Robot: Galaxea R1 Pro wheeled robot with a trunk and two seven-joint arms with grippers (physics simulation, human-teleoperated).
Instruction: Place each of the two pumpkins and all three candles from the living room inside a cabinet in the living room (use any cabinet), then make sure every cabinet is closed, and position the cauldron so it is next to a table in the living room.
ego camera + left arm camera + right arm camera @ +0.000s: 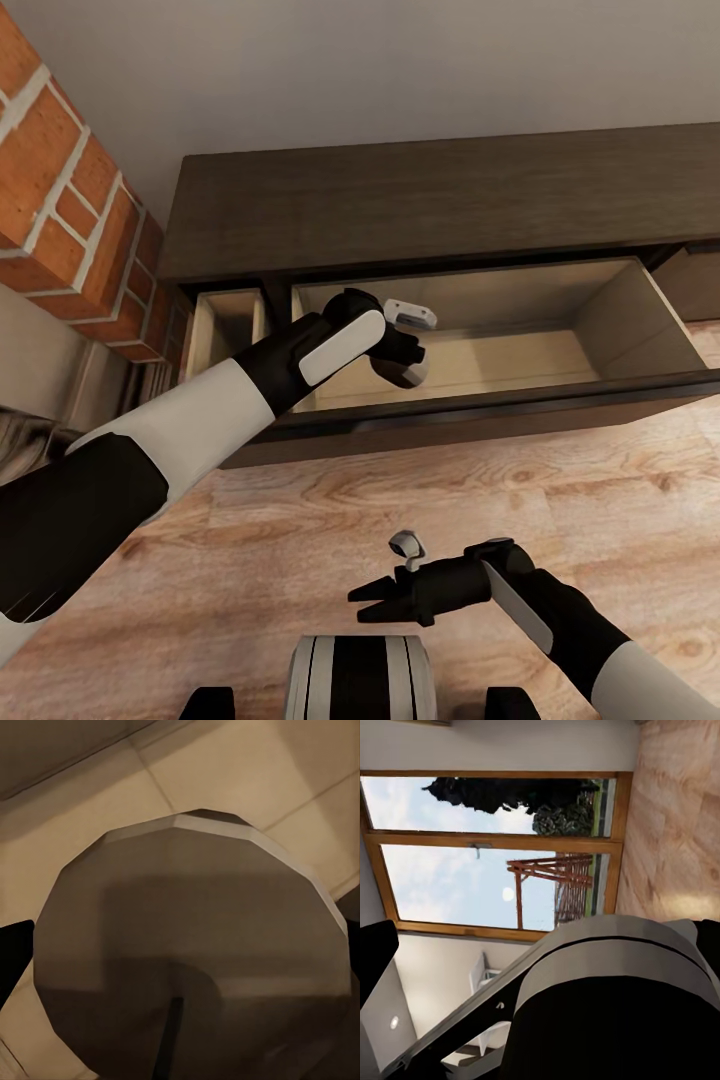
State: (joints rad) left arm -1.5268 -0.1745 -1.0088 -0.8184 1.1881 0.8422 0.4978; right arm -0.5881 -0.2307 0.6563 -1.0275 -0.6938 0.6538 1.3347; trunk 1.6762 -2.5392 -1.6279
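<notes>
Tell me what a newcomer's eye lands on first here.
First, the left pincer reaching into the wide open drawer of the dark-brown cabinet, with a grey-brown candle between its fingers, seen large and close in the left wrist view. Next, the red brick fireplace to the cabinet's left. The right pincer hangs open and empty low over the plank floor.

Our left gripper (408,362) reaches into the cabinet's (420,200) open drawer (520,400), near its left end. Our right gripper (375,600) hangs over the floor (300,520), empty.
</notes>
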